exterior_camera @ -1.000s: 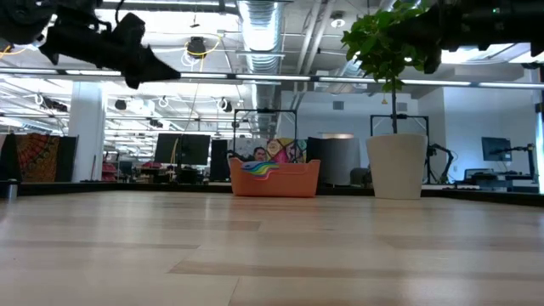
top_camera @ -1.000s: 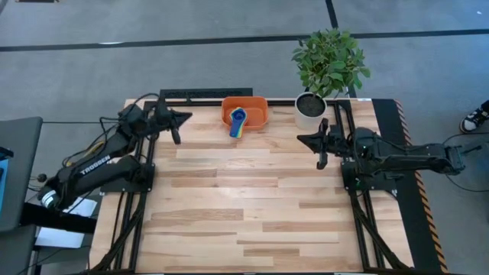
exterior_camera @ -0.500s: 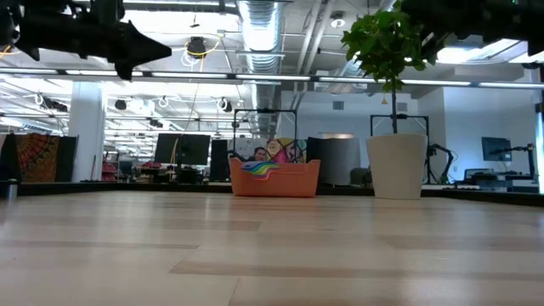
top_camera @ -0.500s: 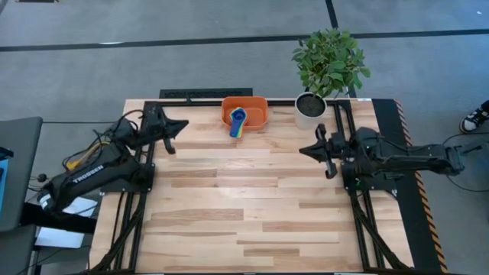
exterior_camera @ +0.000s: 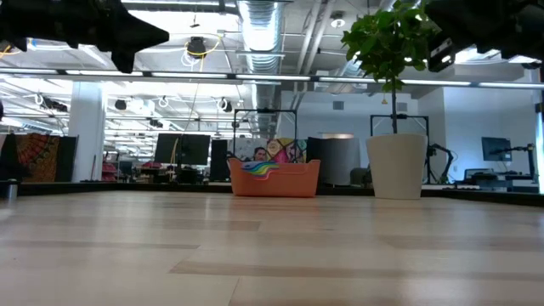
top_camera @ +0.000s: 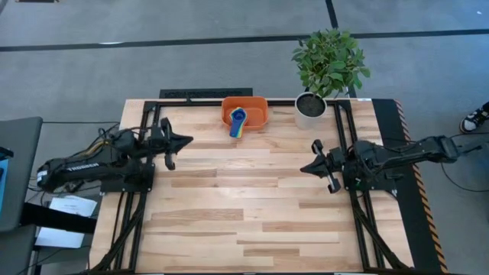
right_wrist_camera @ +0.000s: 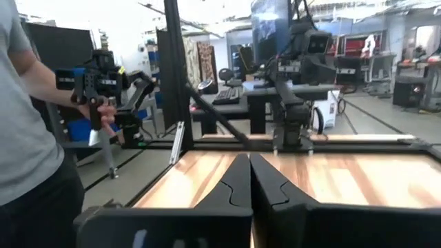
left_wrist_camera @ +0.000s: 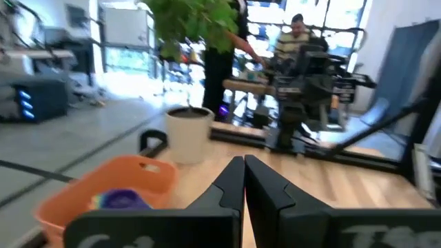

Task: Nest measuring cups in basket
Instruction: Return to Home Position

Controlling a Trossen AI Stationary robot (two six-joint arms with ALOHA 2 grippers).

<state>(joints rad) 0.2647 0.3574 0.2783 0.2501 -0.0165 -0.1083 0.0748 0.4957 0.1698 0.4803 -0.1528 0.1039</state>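
Your measuring cups (top_camera: 238,122) sit nested as one stack inside the basket (top_camera: 257,114). Their bowls lie toward the far side and their handles fan out toward the near rim, so the stack's long axis runs roughly far to near. The basket stands at the middle of the far edge of the table (top_camera: 244,206), just beside the white plant pot (top_camera: 309,108).

From there, both arms lie nearer you and off to the sides. The left gripper (top_camera: 186,140) is the closer one, and it points across the table past the basket's near side. The right gripper (top_camera: 306,167) is farther off, well apart from the tub. Both pincers are pressed closed on nothing, as each wrist view shows.

Judged from this, the job looks finished. Any pull-back only needs to lead away from the basket.
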